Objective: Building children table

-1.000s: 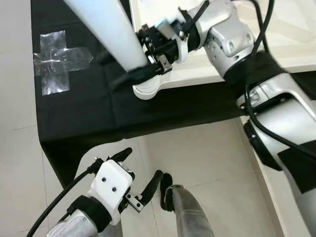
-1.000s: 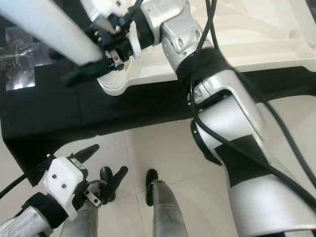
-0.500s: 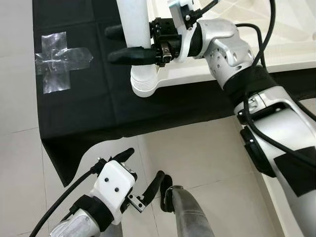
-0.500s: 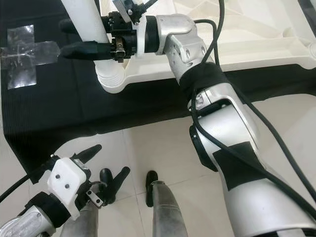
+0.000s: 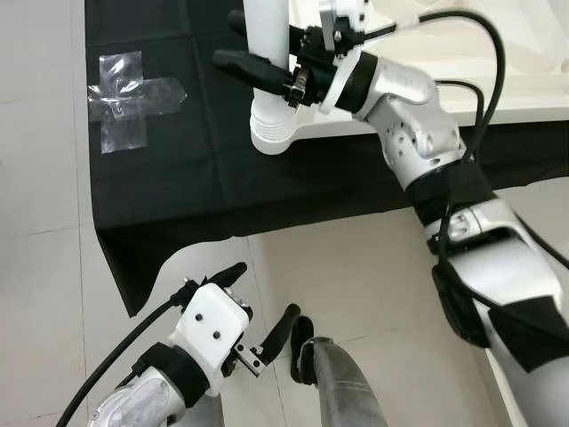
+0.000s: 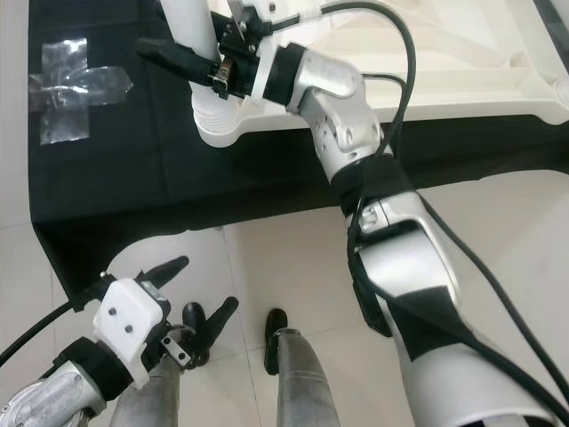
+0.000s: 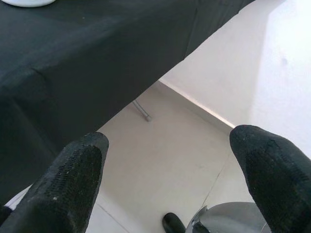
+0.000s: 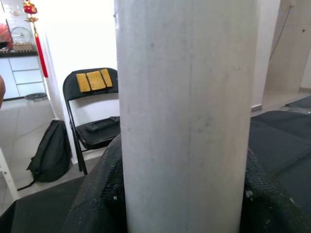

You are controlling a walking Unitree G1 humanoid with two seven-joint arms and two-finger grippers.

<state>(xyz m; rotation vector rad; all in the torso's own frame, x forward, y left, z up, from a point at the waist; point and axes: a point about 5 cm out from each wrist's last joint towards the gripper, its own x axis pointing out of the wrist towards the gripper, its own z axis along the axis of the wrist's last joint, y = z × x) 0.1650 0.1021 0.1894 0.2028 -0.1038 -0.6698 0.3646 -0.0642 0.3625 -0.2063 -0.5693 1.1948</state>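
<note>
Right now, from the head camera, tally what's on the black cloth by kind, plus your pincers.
White table leg: 1, upright in a corner socket, clamped by the right pincer
White tabletop: 1
Clear tape cross: 1
Pincers: 2, the left pincer open
Total: 5

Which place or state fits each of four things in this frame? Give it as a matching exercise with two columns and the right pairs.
Column one:
1. white table leg
2. left end effector
3. clear tape cross
4. folding chair

Column two:
A. stuck flat on the black cloth
B. open, low over the floor tiles, holding nothing
C. standing in the background of the right wrist view
D. upright at the corner of the white tabletop, clamped by the right end effector

Pairs: 1-D, 2-B, 3-A, 4-C
</note>
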